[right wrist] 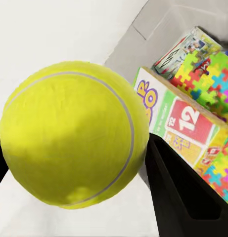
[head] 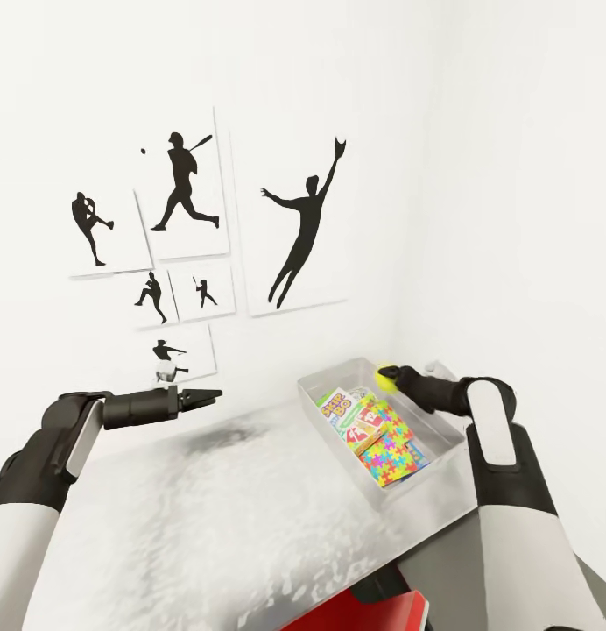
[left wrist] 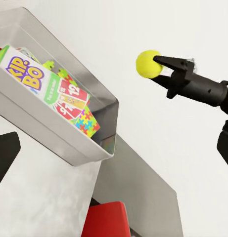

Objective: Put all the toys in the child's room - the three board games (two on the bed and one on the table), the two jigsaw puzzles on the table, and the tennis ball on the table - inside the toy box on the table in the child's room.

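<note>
Right up against the right wrist lens sits the fuzzy yellow tennis ball, pinched between the dark fingers of the right gripper, jaws spread just to the ball's width. It hangs above the far end of the shallow grey toy box on the pale table, ready, I'd judge, for the drop onto the Skip-Bo board game box and colourful jigsaw puzzle boxes inside. Left gripper hovers aside, wide open and empty.
</note>
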You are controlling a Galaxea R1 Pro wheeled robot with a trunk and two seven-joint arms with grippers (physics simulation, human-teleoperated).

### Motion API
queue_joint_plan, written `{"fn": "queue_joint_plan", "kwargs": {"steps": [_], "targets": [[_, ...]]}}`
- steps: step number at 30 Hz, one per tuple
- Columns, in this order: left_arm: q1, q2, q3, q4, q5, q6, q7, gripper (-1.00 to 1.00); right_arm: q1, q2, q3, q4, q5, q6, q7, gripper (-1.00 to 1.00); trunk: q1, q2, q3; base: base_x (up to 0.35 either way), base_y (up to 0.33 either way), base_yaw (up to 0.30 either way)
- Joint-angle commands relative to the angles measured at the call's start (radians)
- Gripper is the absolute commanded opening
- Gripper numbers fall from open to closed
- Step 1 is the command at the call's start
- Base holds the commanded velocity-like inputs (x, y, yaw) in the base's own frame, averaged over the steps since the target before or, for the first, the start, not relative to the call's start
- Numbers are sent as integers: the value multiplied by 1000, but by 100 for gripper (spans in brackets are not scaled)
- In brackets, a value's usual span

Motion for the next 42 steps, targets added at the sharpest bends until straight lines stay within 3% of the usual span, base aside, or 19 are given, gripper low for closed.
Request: {"fn": "queue_joint_plan", "kwargs": {"steps": [1, 6, 9, 14, 17, 22, 25, 35, 42], "targets": [[-1, 0, 1, 0, 2, 6, -2, 100, -20, 0, -1, 34, -14, 2, -58, -100, 1, -2, -2, 0, 0, 0], [-1, 1, 2, 0, 1, 6, -2, 100, -83, -1, 1, 234, -8, -18, -262, -100, 1, -2, -2, 0, 0, 0], [-1, 2, 3, 0, 1, 6, -2, 100, -100, -3, 4, 291, -6, -28, -314, -100, 1, -2, -2, 0, 0, 0], [-1, 2, 3, 0, 1, 6, -2, 100, -105, -5, 5, 311, -4, -31, -334, -100, 1, -2, -2, 0, 0, 0], [-2, 2, 3, 0, 0, 6, -2, 100, -105, -5, 6, 309, 19, -32, -338, -100, 1, -2, -2, 0, 0, 0], [-1, 2, 3, 0, 0, 6, -2, 100, -108, -7, 1, 311, 155, -32, -341, -100, 1, -2, -2, 0, 0, 0], [-1, 2, 3, 0, 0, 6, -2, 100, -112, -9, -1, 312, 197, -31, -340, -100, 1, -2, -2, 0, 0, 0], [-1, 2, 26, 0, 0, 6, -2, 100, -108, -33, 1, 311, 214, -31, -340, -100, 1, -2, -2, 0, 0, 0], [-1, 2, 30, 0, 1, 6, -2, 100, -105, -34, 3, 306, 214, -32, -342, -100, 1, -2, -6, 0, 0, 0]]}}
